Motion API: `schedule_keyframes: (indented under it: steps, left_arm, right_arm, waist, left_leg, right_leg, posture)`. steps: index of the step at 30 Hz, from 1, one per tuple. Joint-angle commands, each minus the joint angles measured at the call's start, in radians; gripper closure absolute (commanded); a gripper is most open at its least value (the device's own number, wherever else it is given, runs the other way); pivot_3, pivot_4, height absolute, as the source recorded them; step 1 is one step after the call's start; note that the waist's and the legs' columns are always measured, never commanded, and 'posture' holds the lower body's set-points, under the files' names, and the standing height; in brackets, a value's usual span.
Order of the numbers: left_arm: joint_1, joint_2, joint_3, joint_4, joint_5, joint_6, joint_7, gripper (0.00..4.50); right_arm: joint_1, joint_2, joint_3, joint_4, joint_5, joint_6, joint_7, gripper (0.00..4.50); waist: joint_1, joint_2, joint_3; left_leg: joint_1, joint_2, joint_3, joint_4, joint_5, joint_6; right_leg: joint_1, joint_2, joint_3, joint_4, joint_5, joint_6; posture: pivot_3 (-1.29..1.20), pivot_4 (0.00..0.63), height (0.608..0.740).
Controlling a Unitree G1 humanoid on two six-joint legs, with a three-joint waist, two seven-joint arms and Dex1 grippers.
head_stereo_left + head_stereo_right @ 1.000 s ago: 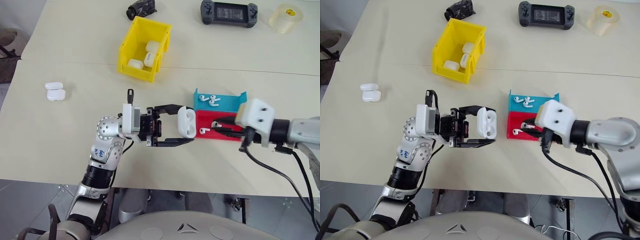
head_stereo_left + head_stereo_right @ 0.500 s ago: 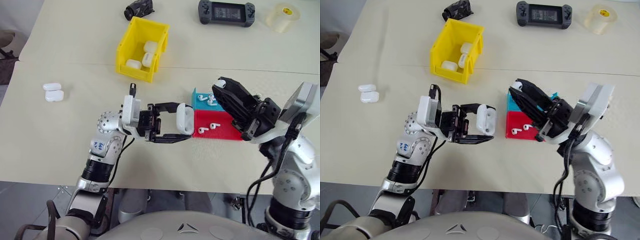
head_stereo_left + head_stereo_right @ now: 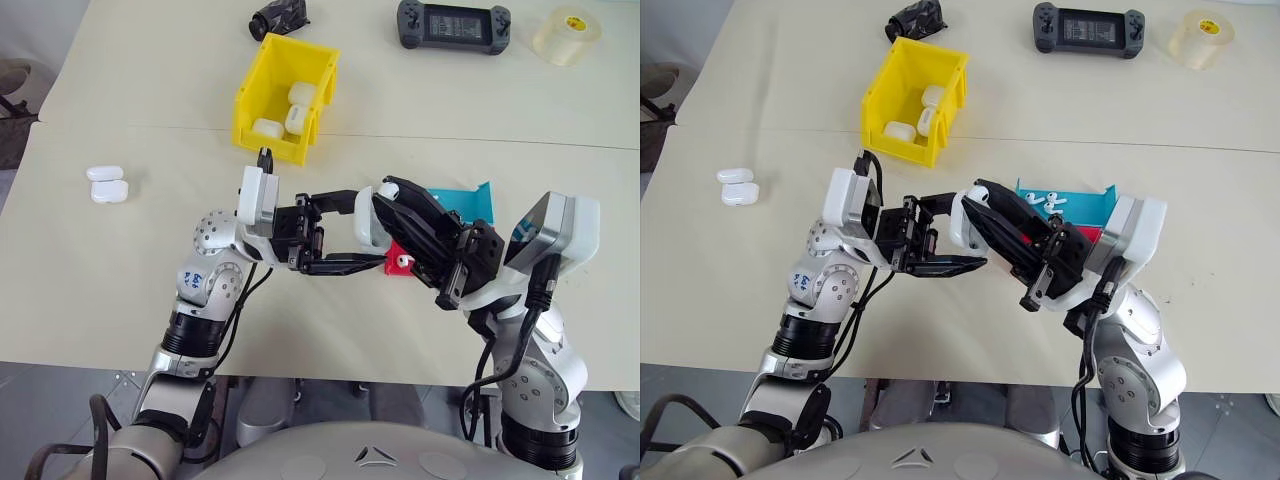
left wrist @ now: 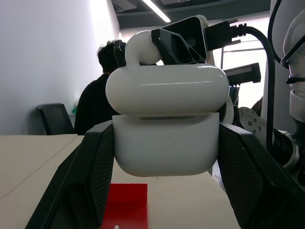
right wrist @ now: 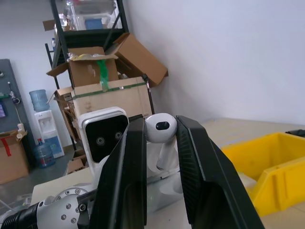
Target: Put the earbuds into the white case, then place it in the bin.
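My left gripper [image 3: 371,228] is shut on the white case [image 3: 365,220] and holds it in the air above the table, lid flipped open; the case [image 4: 167,138] sits between both black fingers. My right gripper [image 5: 160,129] is shut on one earbud [image 5: 161,128], a small white stemmed piece. It holds that earbud [image 4: 138,46] right at the case's open top. The yellow bin [image 3: 256,96] stands further back on the table with three white cases inside. More earbuds [image 3: 1044,200] lie in the blue tray [image 3: 462,202], and two earbuds lie on the red tray [image 3: 393,251].
One white case lies on the table at the far left. A black game console [image 3: 458,24], a tape roll [image 3: 572,35] and a black object [image 3: 280,17] sit along the far edge. A person [image 4: 102,90] sits in the background of the left wrist view.
My right arm lifted off the red tray and swung up and left, carrying an earbud to the open case. The left gripper kept the case nearly still.
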State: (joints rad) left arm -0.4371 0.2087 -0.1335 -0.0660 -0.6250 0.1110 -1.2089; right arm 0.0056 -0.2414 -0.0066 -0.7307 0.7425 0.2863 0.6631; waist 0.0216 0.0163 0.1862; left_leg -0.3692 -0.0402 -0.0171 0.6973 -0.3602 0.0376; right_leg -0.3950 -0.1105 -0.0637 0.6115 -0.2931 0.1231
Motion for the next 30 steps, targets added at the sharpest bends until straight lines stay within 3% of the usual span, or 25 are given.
schedule_keyframes:
  steps: [1, 30]
  left_arm:
    - [-0.005, -0.009, 0.017, -0.047, -0.027, -0.001, 0.011, 1.7]
    - [-0.016, -0.033, 0.024, -0.042, -0.032, -0.012, -0.009, 1.7]
  right_arm:
    - [0.0, -0.012, -0.003, 0.013, -0.009, -0.037, 0.008, 3.98]
    - [-0.015, -0.113, 0.036, 0.092, -0.01, -0.032, 0.048, 3.98]
  waist:
    - [0.0, 0.0, 0.0]
    - [0.001, 0.0, 0.0]
  left_leg:
    - [0.0, 0.0, 0.0, 0.0, 0.0, 0.0]
    - [0.0, 0.0, 0.0, 0.0, 0.0, 0.0]
  right_leg:
    - [0.0, 0.0, 0.0, 0.0, 0.0, 0.0]
    - [0.0, 0.0, 0.0, -0.001, 0.0, 0.0]
  posture:
    - [0.0, 0.15, 0.74]
    - [0.0, 0.15, 0.74]
